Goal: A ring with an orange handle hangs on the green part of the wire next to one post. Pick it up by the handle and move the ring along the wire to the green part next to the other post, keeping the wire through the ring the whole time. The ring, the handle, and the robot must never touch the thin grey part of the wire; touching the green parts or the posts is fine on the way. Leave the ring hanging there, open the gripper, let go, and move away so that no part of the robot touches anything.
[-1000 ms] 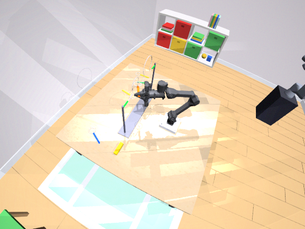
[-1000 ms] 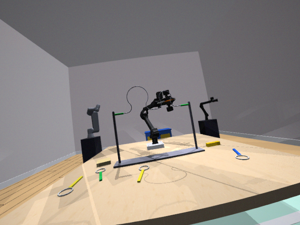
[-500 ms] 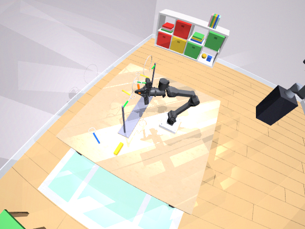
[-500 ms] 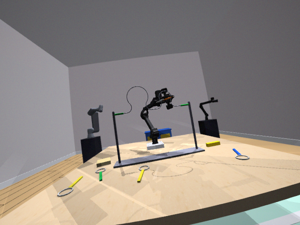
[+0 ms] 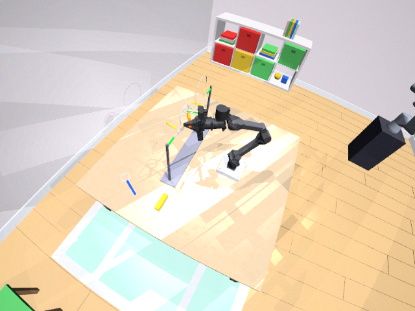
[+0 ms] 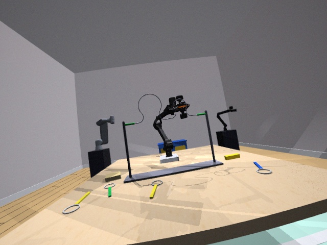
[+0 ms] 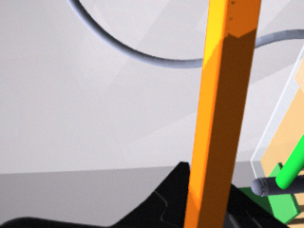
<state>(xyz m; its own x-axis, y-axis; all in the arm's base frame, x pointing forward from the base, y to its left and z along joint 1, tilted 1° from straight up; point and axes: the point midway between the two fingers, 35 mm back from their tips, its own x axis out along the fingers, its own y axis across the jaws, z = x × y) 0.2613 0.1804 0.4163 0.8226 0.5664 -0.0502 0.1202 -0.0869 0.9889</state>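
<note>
Gripper [image 5: 186, 125] [image 6: 187, 105] [image 7: 192, 171] fingers are pinched on the orange handle [image 5: 189, 116] [image 6: 182, 106] [image 7: 218, 114], which crosses in front of the wire [image 6: 149, 94] [image 7: 176, 64] in the wrist view. Beyond the handle, the ring [image 6: 172, 107] is up by the wire's smaller hump, between the two green parts; its exact clearance from the grey wire cannot be told. Farther out, the posts [image 5: 168, 164] [image 6: 209, 137] stand upright on a grey base [image 5: 184, 155] [image 6: 172, 171]. A blue-handled ring [image 5: 131, 187] [image 6: 258, 165] and a yellow block [image 5: 161, 201] [image 6: 232, 156] lie on the table [image 5: 231, 227] [image 6: 237, 195].
</note>
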